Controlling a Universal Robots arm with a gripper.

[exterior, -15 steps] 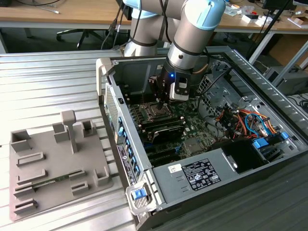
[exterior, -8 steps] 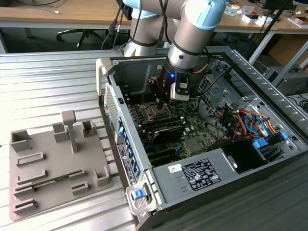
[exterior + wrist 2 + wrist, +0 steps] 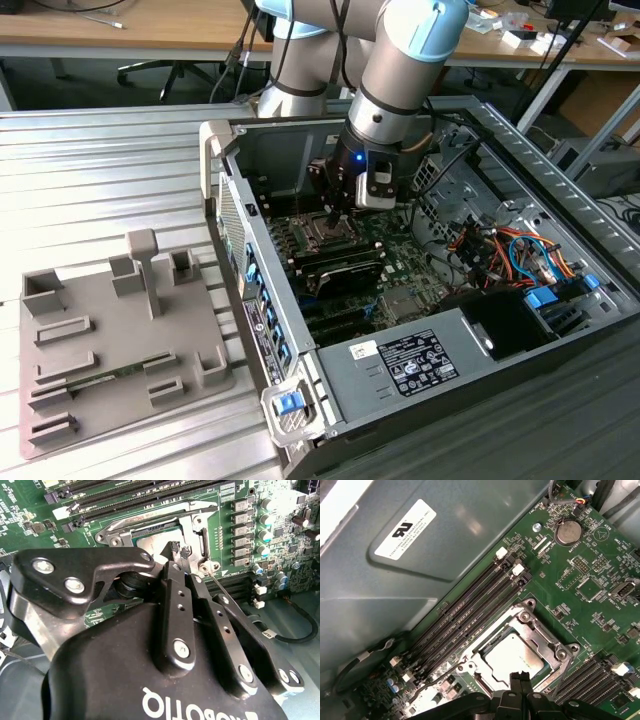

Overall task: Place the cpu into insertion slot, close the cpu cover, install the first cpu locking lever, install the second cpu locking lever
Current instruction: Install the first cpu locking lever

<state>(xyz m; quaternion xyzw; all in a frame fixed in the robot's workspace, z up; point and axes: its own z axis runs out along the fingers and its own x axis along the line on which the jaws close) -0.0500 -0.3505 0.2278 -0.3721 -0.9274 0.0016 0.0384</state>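
Gripper [image 3: 520,679]: fingers together, nothing seen between them, tips at the cover's [image 3: 543,636] rim. Cpu [image 3: 512,656]: seated in slot [image 3: 470,656], cover lying flat over it. Handling, as judged: press straight down on the metal frame only, gently, keeping the tips off the cpu.

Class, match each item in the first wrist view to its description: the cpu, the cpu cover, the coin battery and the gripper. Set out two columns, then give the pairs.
Column one
1. cpu
2. cpu cover
3. coin battery
4. gripper

Column two
A. round and silver, on the green board
B. black, at one edge of the frame
C. dull grey square seen through a window
D. silver frame lying flat around the chip

Pairs: 1-C, 2-D, 3-A, 4-B
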